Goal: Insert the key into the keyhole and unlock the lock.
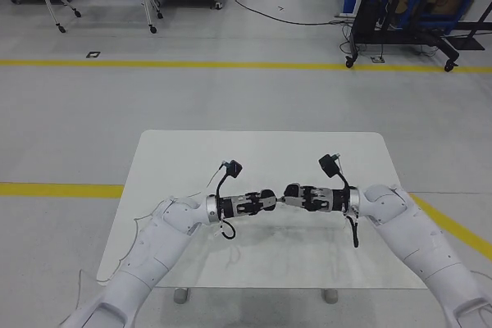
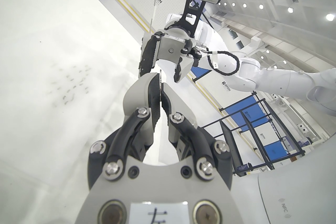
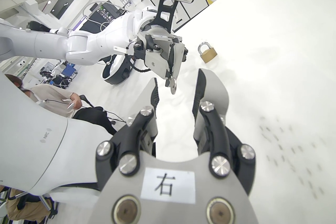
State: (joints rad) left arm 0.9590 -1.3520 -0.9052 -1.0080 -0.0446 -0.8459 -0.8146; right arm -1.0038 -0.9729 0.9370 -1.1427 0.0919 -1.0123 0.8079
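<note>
We see a white, smooth-topped bench (image 1: pixel 328 148) with rounded corners, its matte surface marked by a patch of small dark scuffs (image 3: pixel 288 143). Above its middle, two glossy white arms meet tip to tip. The left gripper (image 2: pixel 160 82) has grey metal fingers lined with black ribbed pads, and these are clenched on the key (image 3: pixel 172 86), a thin, flat piece of silvery metal with a round bow that pokes out past the fingertips. Seen edge-on between the pads, the key looks like a narrow sliver. The right gripper (image 3: pixel 178 75), of the same build, is closing, its ribbed pads partly open with nothing between them, and it faces the key from the right, with the key's bow just in front of its gap. The lock (image 3: pixel 207 53) is a small brass padlock with a curved steel shackle. It lies flat on the bench, below and apart from both grippers, past the left gripper as seen from the right one. Each wrist carries a black boxy camera on a stalk. On the grey floor far beyond the bench run yellow lines (image 1: pixel 230 64), and a dark wheeled frame (image 1: pixel 410 33) stands at the far right.
</note>
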